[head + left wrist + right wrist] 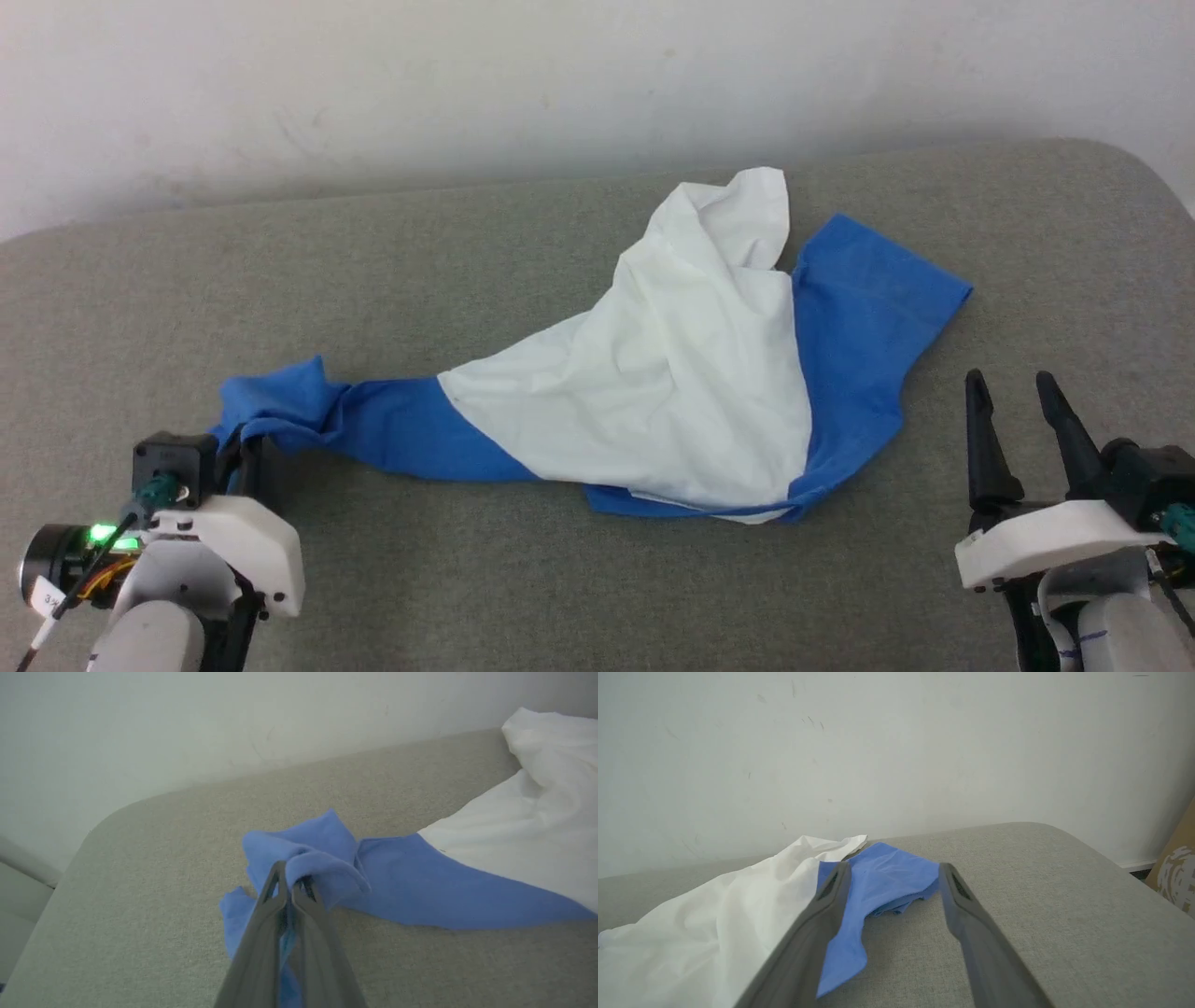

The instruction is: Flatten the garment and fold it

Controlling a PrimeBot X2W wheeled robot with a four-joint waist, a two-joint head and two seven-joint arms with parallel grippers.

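Garment point(672, 392) lies crumpled across the middle of the grey fabric-covered tabletop point(467, 252). Its white panel is uppermost and bunched toward the far side, with blue cloth spread at the right and running out to the left as a twisted strip. At the front left, the left jaws are closed on a fold at the blue strip's end point(317, 863), and the fold drapes over the fingertips. At the front right, the right jaws stand wide apart and hold nothing; they are near the blue right edge but clear of it, with bare tabletop between. Writing: a small white tag point(42, 590) on the left wrist cable carries marks too small to read. A brown cardboard piece point(1175, 877) beyond the tabletop's right end bears white print, not legible. A green light point(103, 534) glows on the left wrist. A pale scuffed wall point(373, 84) backs the tabletop.
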